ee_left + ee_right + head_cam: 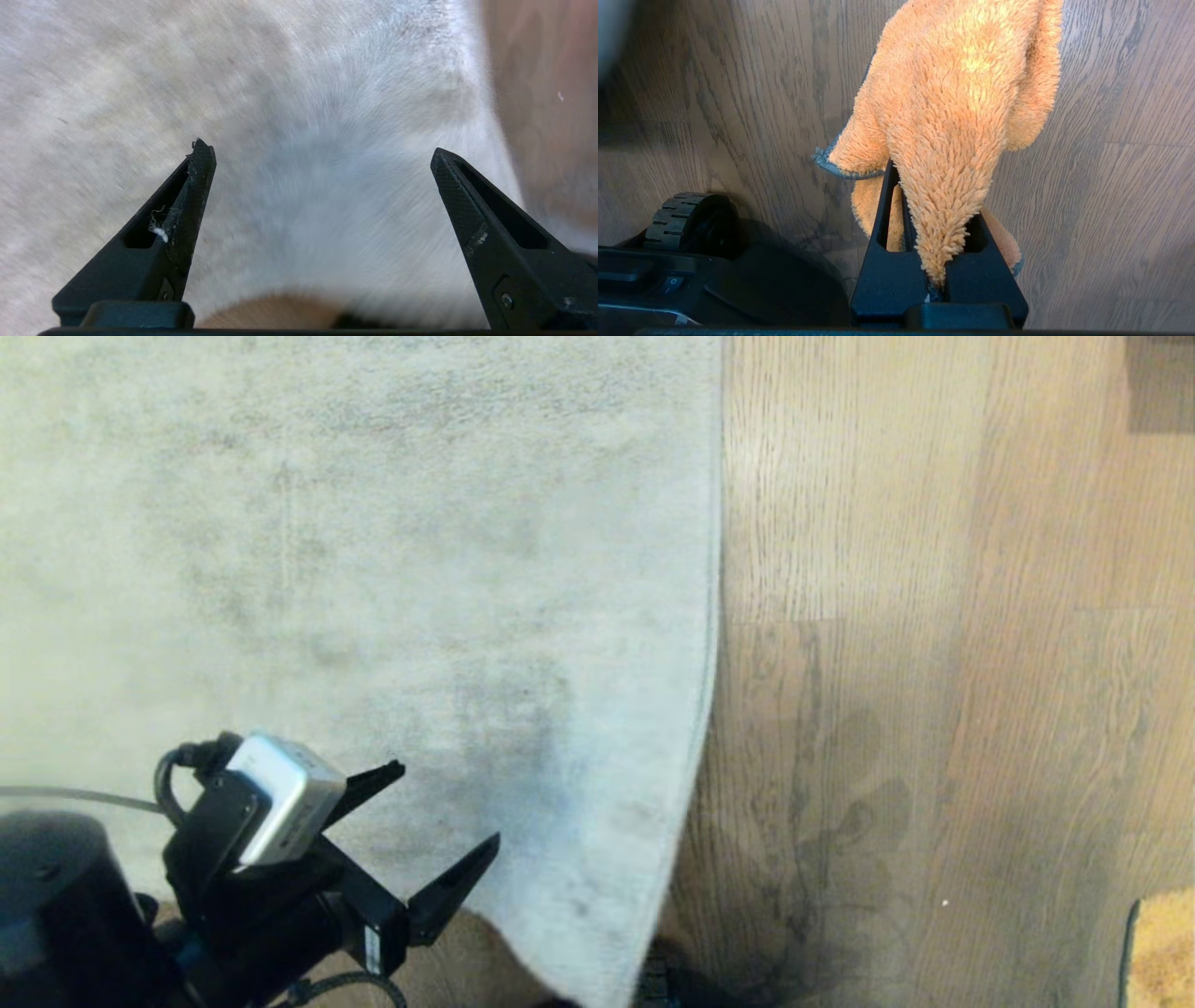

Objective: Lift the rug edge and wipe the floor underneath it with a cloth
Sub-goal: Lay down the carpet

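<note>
Head view showed the left gripper [446,814] low at the near left, poised over the rug [355,569], its fingers spread wide with nothing between them. The rug edge [714,644] ran up the middle, curving in towards the near corner, where it seemed slightly raised off the floor [934,616]. The bare wood lay to the right of it. A corner of the cloth [1162,947] peeped in at the near right.

In the left wrist view the two black fingers [198,186] stood far apart above the pale pile, the border of the rug just beyond the one nearer the floor. The right wrist view showed the right gripper [938,224] clamped on the orange cloth [952,102], which hung bunched above the planks, beside the robot's base and a wheel [691,224].

Judging from this, the step in hand was letting go of the rug edge. To do it well, the left gripper would need to stay wide open until the corner had dropped clear of both fingers, and draw back without catching the edge. The corner should be left to settle flat on the floor. The right arm should keep the cloth clear until the rug was down.
</note>
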Motion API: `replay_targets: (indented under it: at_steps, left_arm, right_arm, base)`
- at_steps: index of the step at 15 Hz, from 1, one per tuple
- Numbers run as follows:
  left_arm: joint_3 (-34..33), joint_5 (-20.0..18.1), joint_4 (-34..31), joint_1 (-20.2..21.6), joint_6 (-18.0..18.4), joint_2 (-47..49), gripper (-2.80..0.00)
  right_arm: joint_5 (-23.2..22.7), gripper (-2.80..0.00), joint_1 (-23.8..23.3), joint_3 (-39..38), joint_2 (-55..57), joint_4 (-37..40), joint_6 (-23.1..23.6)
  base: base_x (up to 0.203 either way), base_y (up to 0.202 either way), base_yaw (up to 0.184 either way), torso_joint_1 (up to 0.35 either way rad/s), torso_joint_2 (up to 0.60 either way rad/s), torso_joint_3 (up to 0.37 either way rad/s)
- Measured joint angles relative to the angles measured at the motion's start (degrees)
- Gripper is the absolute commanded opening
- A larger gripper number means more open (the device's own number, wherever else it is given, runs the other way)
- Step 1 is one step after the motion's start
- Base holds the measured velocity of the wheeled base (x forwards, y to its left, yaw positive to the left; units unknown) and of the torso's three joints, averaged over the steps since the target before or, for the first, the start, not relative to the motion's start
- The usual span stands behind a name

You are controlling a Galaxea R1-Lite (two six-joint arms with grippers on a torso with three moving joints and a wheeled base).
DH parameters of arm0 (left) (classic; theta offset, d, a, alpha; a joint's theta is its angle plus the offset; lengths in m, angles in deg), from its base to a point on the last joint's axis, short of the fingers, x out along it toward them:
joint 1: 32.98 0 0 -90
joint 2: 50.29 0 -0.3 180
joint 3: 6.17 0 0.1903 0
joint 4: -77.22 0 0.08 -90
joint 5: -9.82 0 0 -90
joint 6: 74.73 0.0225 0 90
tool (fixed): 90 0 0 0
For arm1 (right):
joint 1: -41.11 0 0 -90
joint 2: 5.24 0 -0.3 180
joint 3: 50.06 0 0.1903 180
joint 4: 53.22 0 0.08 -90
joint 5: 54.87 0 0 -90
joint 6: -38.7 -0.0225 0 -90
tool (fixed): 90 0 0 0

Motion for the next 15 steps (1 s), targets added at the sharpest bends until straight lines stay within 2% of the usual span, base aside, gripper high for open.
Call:
replay_targets:
  at_steps: [4, 5, 8, 15]
  left_arm:
    - [-1.0, -0.5, -0.1, -1.3, 0.0, 0.3, 0.00]
    - [-1.4, -1.1, -0.1, -1.5, 0.0, 0.5, -2.80]
    - [-2.0, -2.4, 0.0, -1.8, 0.3, 1.8, -2.80]
    - [-4.5, -2.0, -0.6, -3.5, 0.6, 6.3, -2.80]
  right_arm:
    - [0.0, -2.80, 0.0, 0.0, 0.0, 0.0, 0.0]
    - [0.0, -2.80, 0.0, 0.0, 0.0, 0.0, 0.0]
    - [0.0, -2.80, 0.0, 0.0, 0.0, 0.0, 0.0]
    - [0.0, -2.80, 0.0, 0.0, 0.0, 0.0, 0.0]
  base:
    - [0.000, 0.000, 0.000, 0.000, 0.00, 0.000]
    - [0.000, 0.000, 0.000, 0.000, 0.00, 0.000]
    - [0.000, 0.000, 0.000, 0.000, 0.00, 0.000]
    - [0.000, 0.000, 0.000, 0.000, 0.00, 0.000]
